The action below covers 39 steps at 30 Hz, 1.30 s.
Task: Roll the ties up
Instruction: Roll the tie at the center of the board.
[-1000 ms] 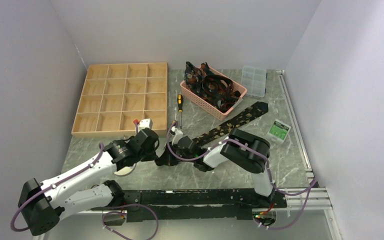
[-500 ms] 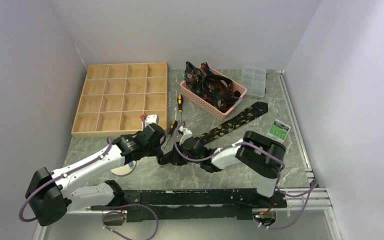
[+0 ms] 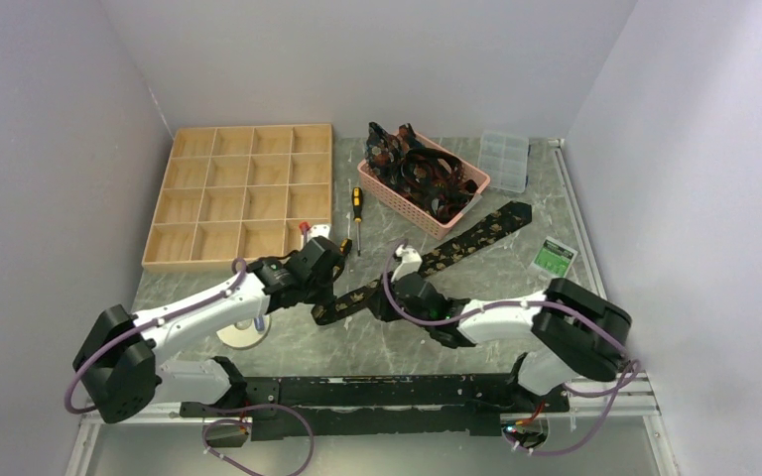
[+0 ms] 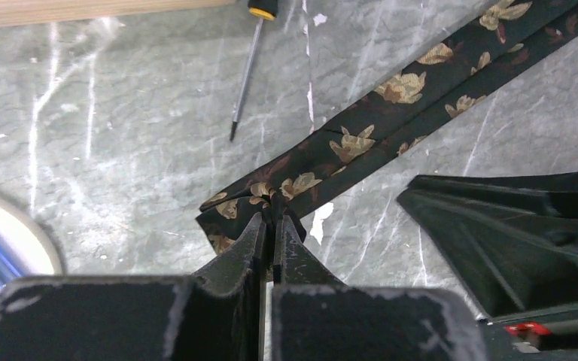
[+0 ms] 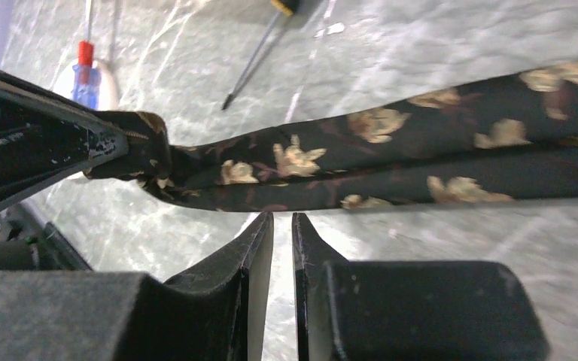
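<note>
A: What takes up the most room?

B: The grey marbled table point(image 3: 357, 345). On its far left lies a wooden tray point(image 3: 189, 264) split into square compartments. To the tray's right stands a pink basket point(image 3: 402, 206) heaped with dark patterned ties point(image 3: 425, 177).

A: And the one out on the table?

B: A single black tie point(image 3: 476, 233) with tan-gold flowers lies flat on the marble. It runs slantwise from just in front of the basket's right corner down toward the middle, between the two arms. Its near end is narrow and bunched.

A: Which arm has hold of it?

B: The left gripper point(image 4: 273, 226) is clamped tight on that bunched near end, the fabric pinched between its fingertips. The right gripper point(image 5: 282, 222) sits just beside the strip. Its jaws are parted by only a slim gap, with nothing between them.

A: Anything smaller about?

B: A clear plastic box point(image 3: 506, 159) sits at the far edge, right of the basket. A screwdriver point(image 3: 356, 213) with a yellow-and-black handle lies between tray and basket. A small green card point(image 3: 555, 258) lies near the table's right edge.
</note>
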Tool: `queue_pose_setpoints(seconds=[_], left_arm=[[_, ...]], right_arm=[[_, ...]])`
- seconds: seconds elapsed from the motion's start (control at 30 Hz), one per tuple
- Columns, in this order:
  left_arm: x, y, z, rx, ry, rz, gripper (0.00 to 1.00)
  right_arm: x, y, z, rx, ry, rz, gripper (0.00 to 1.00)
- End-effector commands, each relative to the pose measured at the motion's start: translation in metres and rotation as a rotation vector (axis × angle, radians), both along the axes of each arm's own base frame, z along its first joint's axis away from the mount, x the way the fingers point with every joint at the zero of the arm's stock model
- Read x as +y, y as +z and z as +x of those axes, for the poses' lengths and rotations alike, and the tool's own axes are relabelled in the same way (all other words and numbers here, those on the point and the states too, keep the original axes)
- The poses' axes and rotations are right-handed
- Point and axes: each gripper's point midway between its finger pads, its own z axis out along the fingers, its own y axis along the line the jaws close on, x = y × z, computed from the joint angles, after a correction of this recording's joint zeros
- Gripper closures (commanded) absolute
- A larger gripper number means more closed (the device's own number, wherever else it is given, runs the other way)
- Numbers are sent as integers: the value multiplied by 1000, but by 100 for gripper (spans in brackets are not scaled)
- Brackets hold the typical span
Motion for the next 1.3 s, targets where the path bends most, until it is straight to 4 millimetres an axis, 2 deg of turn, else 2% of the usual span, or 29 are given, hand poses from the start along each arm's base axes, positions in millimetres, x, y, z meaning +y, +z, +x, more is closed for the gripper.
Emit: queue_pose_setpoints(seconds=[0.0,0.23,0.5,0.63,0.9,1.0,1.13,1.17,1.27], left_arm=[[-27,5,6,-9,-73,-58,97],[-40,-12,10,15,-91,-11,97],[-51,-31,14,43,-98,73,96],[-54,-40,16,60,-87,96,93],[-59,-34,14,39,-94,67,58],[-59,-25,14,17,-92,43,49],[-60,-12,12,-9,-91,5,43],[-60,-9,11,-12,-87,-4,39],[-58,1,8,-28,-76,-33,35]], right_arm=[[-35,4,12,-76,-104,-68,80],[-52,8,10,-93,-130,-80,79],[-55,7,8,-97,-126,-88,78],[-55,11,8,-107,-114,-91,77],[-50,17,6,-116,-76,-92,71],[-47,19,5,-118,-59,-91,66],[-42,23,1,-118,-19,-88,59],[-40,25,0,-118,-6,-84,56],[-31,30,-3,-112,35,-70,50]])
